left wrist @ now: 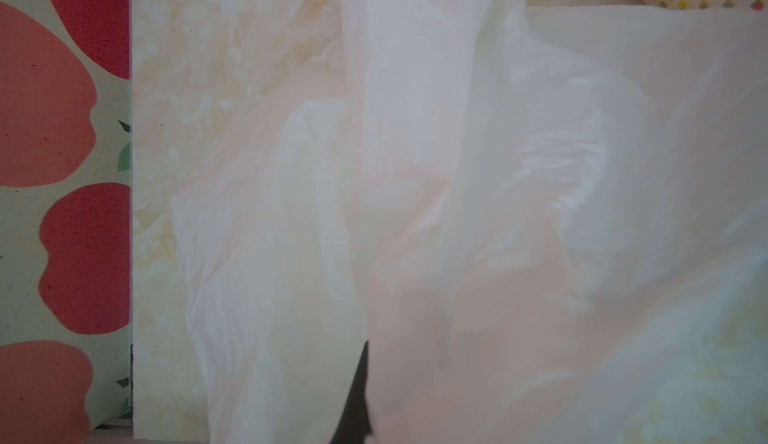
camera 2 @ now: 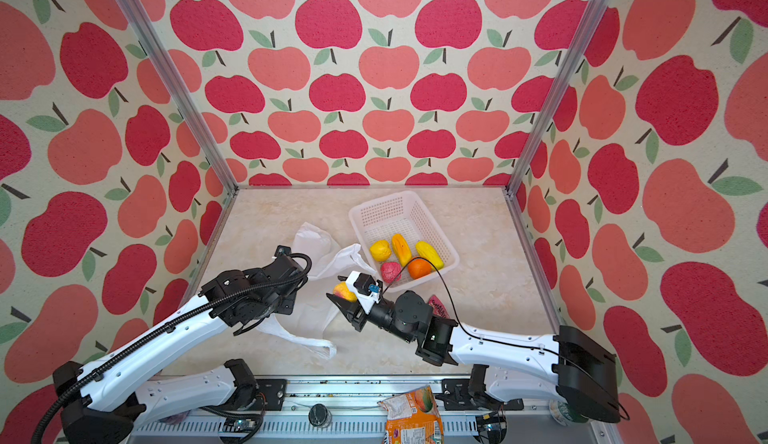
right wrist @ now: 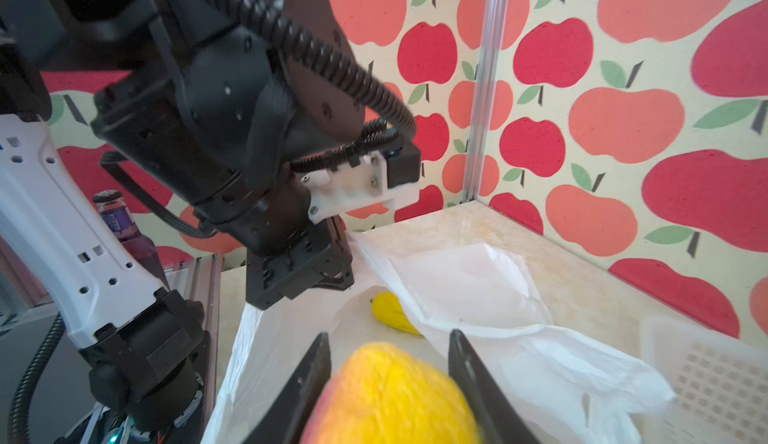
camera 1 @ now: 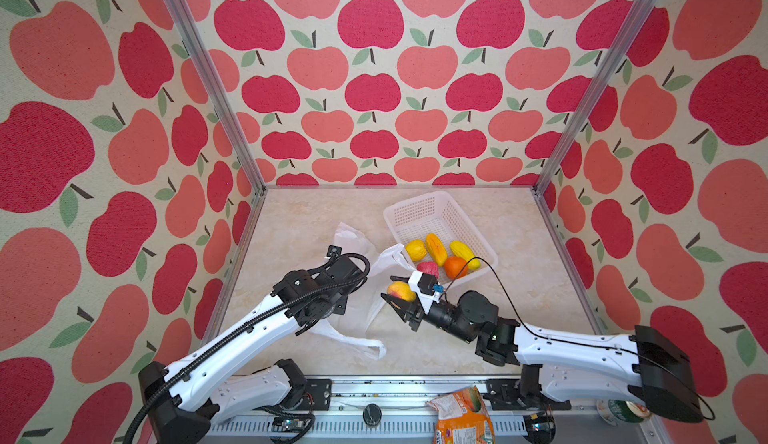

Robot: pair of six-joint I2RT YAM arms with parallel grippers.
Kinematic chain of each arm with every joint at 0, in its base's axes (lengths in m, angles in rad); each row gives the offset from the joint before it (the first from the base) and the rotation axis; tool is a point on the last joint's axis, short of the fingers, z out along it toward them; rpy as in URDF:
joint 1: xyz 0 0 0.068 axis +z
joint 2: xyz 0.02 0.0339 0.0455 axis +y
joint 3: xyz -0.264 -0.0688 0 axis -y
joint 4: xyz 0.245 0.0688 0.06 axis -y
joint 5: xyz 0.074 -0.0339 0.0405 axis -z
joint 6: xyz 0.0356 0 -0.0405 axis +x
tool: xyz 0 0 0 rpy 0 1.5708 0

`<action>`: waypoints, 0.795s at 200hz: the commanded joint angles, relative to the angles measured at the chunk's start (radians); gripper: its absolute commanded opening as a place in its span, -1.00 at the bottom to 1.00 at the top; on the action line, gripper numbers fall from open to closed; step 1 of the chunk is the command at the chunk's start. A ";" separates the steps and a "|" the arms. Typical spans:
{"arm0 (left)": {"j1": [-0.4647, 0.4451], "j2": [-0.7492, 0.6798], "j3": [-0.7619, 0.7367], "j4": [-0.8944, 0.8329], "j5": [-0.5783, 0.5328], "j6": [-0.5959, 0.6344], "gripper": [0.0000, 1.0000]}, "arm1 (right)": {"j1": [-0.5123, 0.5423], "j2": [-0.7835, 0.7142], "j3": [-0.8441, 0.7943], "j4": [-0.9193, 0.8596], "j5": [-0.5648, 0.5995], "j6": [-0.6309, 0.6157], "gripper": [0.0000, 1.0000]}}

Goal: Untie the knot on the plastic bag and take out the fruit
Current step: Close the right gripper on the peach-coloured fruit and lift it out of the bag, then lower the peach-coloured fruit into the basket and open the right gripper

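Note:
The plastic bag point(camera 1: 353, 240) point(camera 2: 316, 240) lies open and crumpled on the table's middle, and no knot shows on it. My left gripper point(left wrist: 368, 379) is shut on the bag's film, which drapes over it so that only one black finger point(left wrist: 359, 400) shows; in both top views the wrist hides it. My right gripper point(camera 1: 388, 287) point(camera 2: 335, 286) point(right wrist: 390, 338) hovers over the bag's mouth, shut on a yellow-red mango point(camera 1: 402, 291) point(right wrist: 390, 396). One yellow fruit point(right wrist: 390, 313) lies inside the bag point(right wrist: 469, 284).
A white perforated basket point(camera 1: 415, 200) at the back right holds several fruits, among them an orange point(camera 1: 456, 267) and a red one point(camera 1: 428, 269). An orange snack bag point(camera 1: 461, 417) and a bottle point(right wrist: 120, 221) stand at the front rail. Patterned walls close three sides.

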 commanded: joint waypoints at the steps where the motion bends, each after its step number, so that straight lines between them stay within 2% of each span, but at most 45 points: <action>1: -0.008 -0.001 0.026 -0.066 -0.081 -0.043 -1.00 | -0.058 -0.099 -0.031 -0.128 0.133 -0.032 -0.74; 22: -0.008 -0.036 0.020 -0.055 -0.072 -0.039 -1.00 | -0.209 -0.164 -0.053 -0.193 0.123 0.041 -0.75; 46: -0.016 -0.056 0.015 -0.048 -0.067 -0.036 -1.00 | -0.364 -0.172 -0.059 -0.269 0.093 0.144 -0.75; 72: -0.018 -0.062 0.015 -0.047 -0.069 -0.036 -1.00 | -0.510 -0.083 -0.008 -0.378 0.032 0.227 -0.75; 89: -0.018 -0.064 0.015 -0.047 -0.069 -0.037 -1.00 | -0.586 0.020 0.061 -0.475 -0.010 0.272 -0.83; 111: -0.018 -0.069 0.015 -0.047 -0.067 -0.037 -1.00 | -0.634 0.152 0.128 -0.532 -0.046 0.293 -0.84; 159: -0.019 -0.085 0.012 -0.039 -0.062 -0.036 -1.00 | -0.641 0.394 0.253 -0.571 -0.079 0.299 -0.86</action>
